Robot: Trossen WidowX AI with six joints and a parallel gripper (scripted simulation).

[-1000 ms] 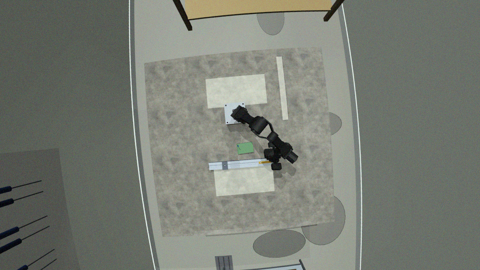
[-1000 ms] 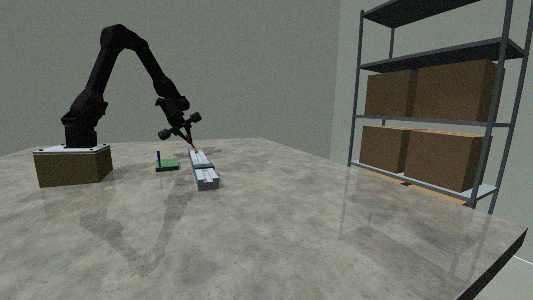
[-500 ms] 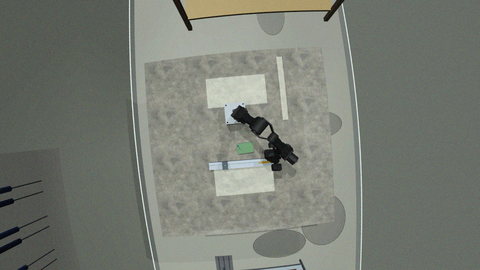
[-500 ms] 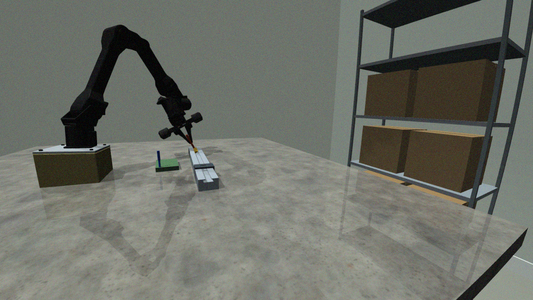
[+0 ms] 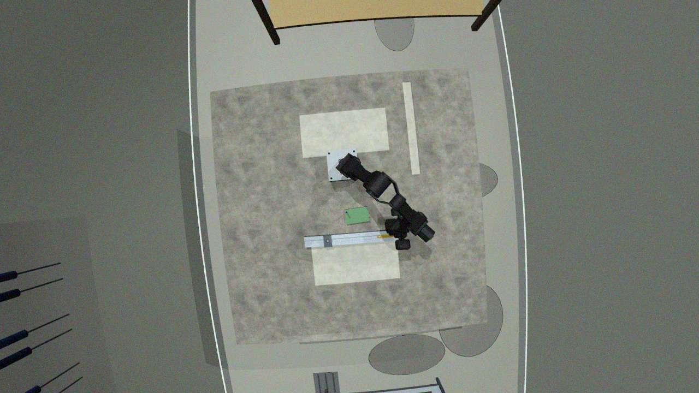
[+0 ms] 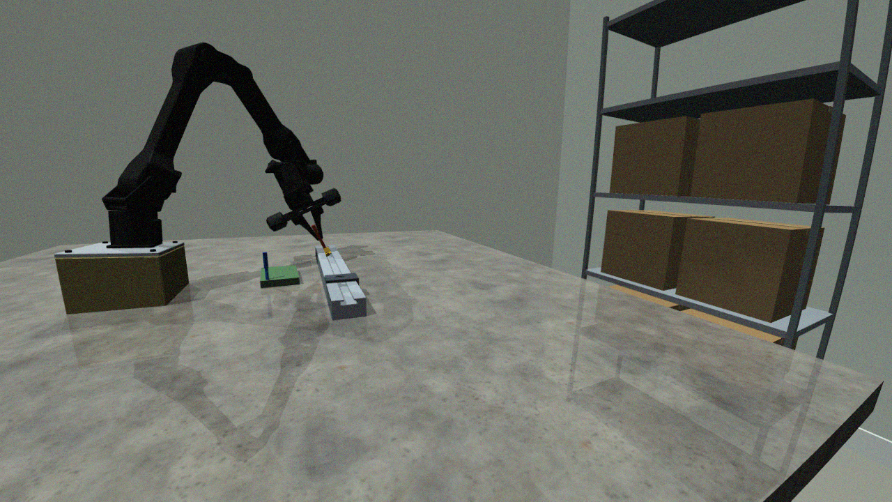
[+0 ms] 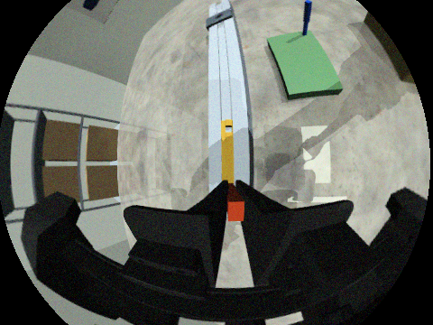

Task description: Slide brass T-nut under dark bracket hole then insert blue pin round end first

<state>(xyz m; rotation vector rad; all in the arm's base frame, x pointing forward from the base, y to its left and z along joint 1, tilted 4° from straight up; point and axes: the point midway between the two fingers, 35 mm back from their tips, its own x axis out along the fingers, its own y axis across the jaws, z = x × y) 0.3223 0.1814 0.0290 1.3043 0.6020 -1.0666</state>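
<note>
Wrist view: nut at rail's far end from bracket, over the slot; can't tell if seated. Gripper nearly shut, fingers clamped on the orange handle, which is tilted. Pin upright in green tray, near rail. Table: mottled grey-beige stone look, glossy, w/ pale light patches & arm shadows. Room: plain grey walls; metal shelving w/ brown boxes beyond table edge.
</note>
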